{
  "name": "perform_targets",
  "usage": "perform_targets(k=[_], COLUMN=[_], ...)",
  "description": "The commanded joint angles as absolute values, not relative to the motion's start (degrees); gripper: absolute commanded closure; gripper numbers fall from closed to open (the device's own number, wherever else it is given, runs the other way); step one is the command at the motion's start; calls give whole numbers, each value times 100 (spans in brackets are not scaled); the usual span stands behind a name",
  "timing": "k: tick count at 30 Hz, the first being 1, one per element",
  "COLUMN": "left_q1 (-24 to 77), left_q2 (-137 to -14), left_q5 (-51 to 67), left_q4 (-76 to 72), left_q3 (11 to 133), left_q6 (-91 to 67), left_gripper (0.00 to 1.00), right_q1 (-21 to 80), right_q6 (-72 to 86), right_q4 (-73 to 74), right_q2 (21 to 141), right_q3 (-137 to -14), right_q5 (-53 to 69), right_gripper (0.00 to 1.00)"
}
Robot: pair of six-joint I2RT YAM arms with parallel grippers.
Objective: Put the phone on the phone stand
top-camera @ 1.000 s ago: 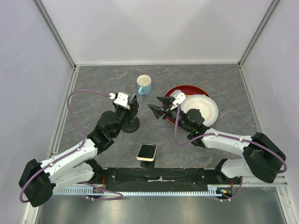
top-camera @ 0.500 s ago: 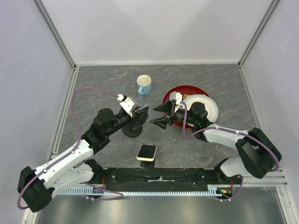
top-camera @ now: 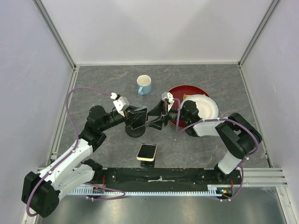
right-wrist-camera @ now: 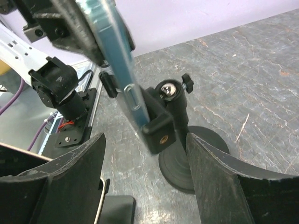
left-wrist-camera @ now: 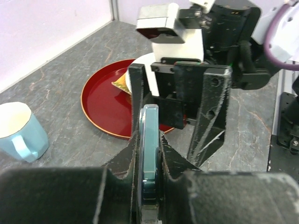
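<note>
— Phone [top-camera: 146,152] first: where do we find it?

— We find it in the left gripper, above the table [top-camera: 93,79]. It is held on edge with its blue rim showing. The left arm holds the phone.

— And the phone stand [top-camera: 148,163]?

— We see a black pole stand with its clamp at one end of the phone.

— What do we make of the left gripper [top-camera: 139,118]?

— Its fingers are pressed onto the thin blue-edged phone [right-wrist-camera: 114,56], one on each flat face. Our left wrist view shows the phone edge-on between them.

— Is the phone free otherwise?

— No. In our right wrist view one end of it sits in the clamp of the black pole stand [right-wrist-camera: 180,130] with a ball joint and a round base.

— And the right gripper [top-camera: 154,119]?

— Its fingers are spread wide and hold nothing. It faces the left gripper from just right of the phone, and in its own camera the pole stand shows between its two fingers.

— What else do we see on the table?

— A blue mug [top-camera: 144,85] stands on the far side of the grippers. To its right is a round red tray [top-camera: 175,91] with a white plate [top-camera: 205,109] lying over its right side.
</note>
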State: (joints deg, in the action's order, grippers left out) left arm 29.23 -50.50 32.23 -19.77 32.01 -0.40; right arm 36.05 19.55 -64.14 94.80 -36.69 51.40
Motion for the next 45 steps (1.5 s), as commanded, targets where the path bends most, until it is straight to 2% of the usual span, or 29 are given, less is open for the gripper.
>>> perform_targets(k=[1, 6, 8, 14, 15, 20, 21, 26, 29, 32, 35, 41, 42, 43, 44, 45], left_q1=[2883, 2813, 2804, 2725, 2716, 2681, 2672, 2593, 2566, 2558, 2566, 2558, 2566, 2566, 2566, 2566], left_q2=[-4983, -4983, -4983, -4975, -4975, -5124, -5133, -5256, -5299, -5387, -5449, -5440, -5423, -5405, -5379, -5370], left_q5=[3849, 3937, 3990, 4017, 4017, 3727, 3640, 2753, 2172, 1978, 1934, 1855, 1776, 1706, 1592, 1330], left_q4=[-2856, -2988, -3023, -3023, -3032, -3041, -3050, -2980, -2927, -2935, -2979, -3103, -3094, -3068, -3067, -3050], left_q3=[3138, 3024, 2988, 2997, 3006, 2997, 2997, 2945, 2874, 2830, 2795, 2760, 2751, 2742, 2742, 2751], left_q6=[-378, -439, -448, -439, -439, -545, -571, -676, -773, -879, -967, -1063, -1142, -1203, -1274, -1431], left_gripper=[98, 98, 98, 98, 98, 98, 98, 98, 98, 98, 98, 98, 98, 98, 98, 98], right_q1=[3761, 3902, 3920, 3946, 3955, 3999, 3999, 4025, 4157, 4377, 4395, 4386, 4368, 4351, 4333, 4324], right_q6=[2048, 1758, 1775, 1907, 1959, 2450, 2513, 2716, 2462, 1891, 1925, 1881, 1881, 1898, 1890, 1872], right_q4=[-7085, -6882, -6882, -6934, -7030, -7689, -7760, -8252, -7861, -7190, -7409, -7286, -7286, -7147, -7067, -7006], right_q2=[9712, 9808, 9870, 10019, 10054, 10099, 10107, 9976, 9599, 9370, 9299, 9281, 9290, 9229, 9185, 9115], right_q3=[-4051, -4139, -4201, -4306, -4324, -4280, -4280, -4035, -3894, -3798, -3648, -3630, -3647, -3665, -3648, -3613], right_q5=[5098, 4649, 4702, 4966, 4992, 5098, 5080, 4380, 3669, 2808, 2410, 2312, 2390, 2356, 2260, 2154], right_gripper=[24, 26, 30, 58, 69, 97, 100, 100, 100, 100, 100, 98, 89, 75, 50, 43])
